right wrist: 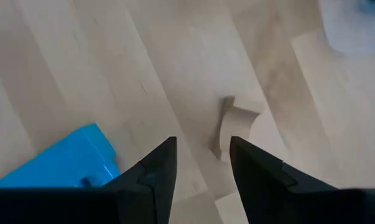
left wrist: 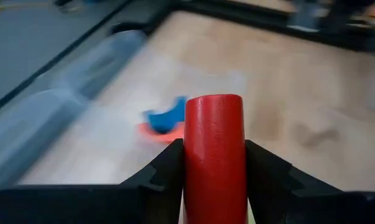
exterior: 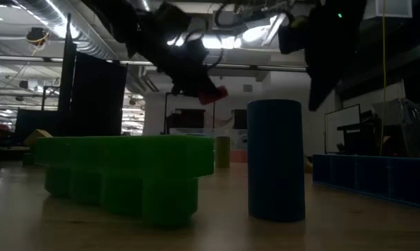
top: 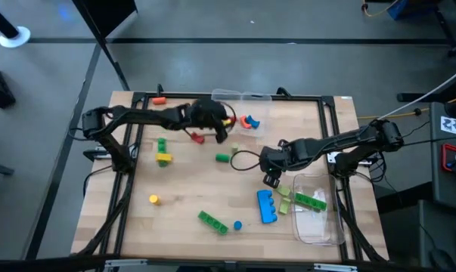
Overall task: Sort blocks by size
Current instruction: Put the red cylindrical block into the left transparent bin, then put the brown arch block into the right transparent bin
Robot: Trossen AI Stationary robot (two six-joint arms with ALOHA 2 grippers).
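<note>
Clamping a red cylinder (left wrist: 213, 158) lengthwise between its fingers, the left gripper (top: 221, 130) hovered upper-centre, near blue and orange blocks (top: 249, 121); the right gripper (top: 271, 179) hung open beside the blue brick (top: 267, 206).

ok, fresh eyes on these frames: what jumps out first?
The red cylinder clamped between the left gripper's fingers, held above the table near the far edge. Then the loose blocks scattered across the wooden table, like the blue studded brick near the front. The right gripper hovers just beside that brick, fingers apart and empty, next to the clear container holding a green brick.
</note>
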